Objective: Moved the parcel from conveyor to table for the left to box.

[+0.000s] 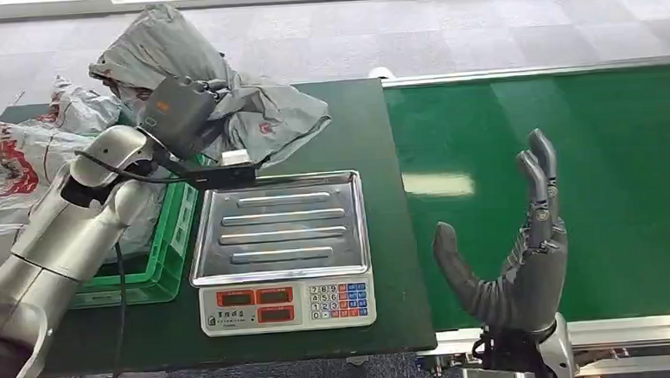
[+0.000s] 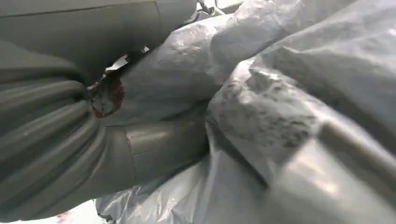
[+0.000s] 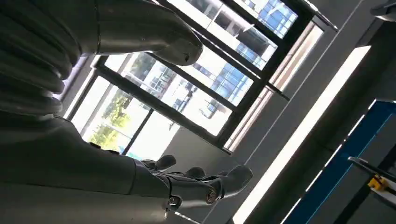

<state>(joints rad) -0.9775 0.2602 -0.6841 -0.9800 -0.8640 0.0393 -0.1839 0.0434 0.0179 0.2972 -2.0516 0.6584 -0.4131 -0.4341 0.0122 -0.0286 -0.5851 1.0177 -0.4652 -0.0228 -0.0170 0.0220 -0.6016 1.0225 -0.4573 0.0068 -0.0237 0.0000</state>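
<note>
Now left hand (image 1: 190, 99) grips grey parcel (image 1: 249, 107) (right hand (image 1: 513, 262) spread).

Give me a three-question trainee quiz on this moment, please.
1. True or false: the right hand holds a parcel.
2. What does the left hand grip? A) the scale B) a grey parcel C) the crate
3. Fill in: the scale stands between the green crate and the ____.

Key: 1 false, it is open and raised by the conveyor. 2 B, the grey parcel is held above the table. 3 conveyor.
</note>
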